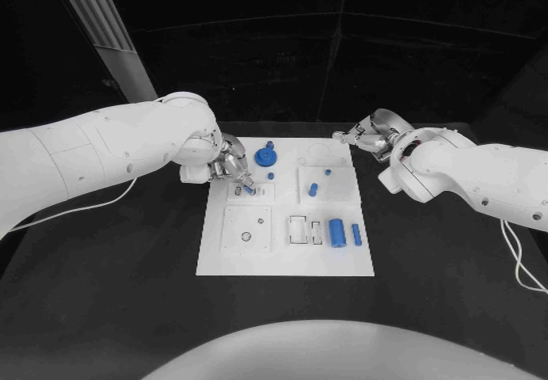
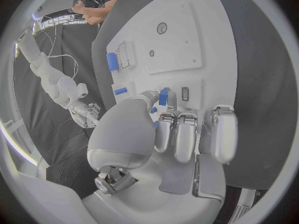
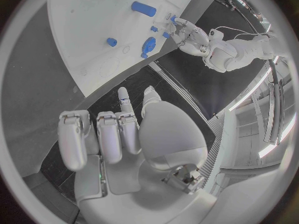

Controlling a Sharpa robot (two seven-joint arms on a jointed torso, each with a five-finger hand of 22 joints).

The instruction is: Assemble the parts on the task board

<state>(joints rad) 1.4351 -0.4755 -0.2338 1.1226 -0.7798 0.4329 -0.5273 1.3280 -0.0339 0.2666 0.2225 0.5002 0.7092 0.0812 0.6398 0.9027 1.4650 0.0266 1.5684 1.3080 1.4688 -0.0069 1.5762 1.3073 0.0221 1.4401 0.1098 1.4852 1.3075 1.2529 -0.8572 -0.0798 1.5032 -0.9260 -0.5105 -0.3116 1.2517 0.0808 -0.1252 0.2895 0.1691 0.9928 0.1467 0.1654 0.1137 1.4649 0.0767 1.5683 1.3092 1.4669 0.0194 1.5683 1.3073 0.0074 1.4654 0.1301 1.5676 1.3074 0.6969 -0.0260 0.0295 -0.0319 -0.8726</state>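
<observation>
The task board lay lengthwise away from the robot in the middle of the black table. The left hand hung over the board's far left part, fingers pointing down, and pinched a small blue part between its fingertips; in the left wrist view the same part stood roughly upright, its long axis running along the fingers, just above a small slot in the board. Just beyond that hand stood a blue round part with a knob. Well to that hand's right a short blue peg stood upright. Nearer the robot than the hand, a thick blue cylinder and a slim blue pin lay side by side, both pointing away from the robot.

The right hand hovered off the board's far right corner, over the table, holding nothing; the right wrist view showed its fingers loosely curled and apart.
</observation>
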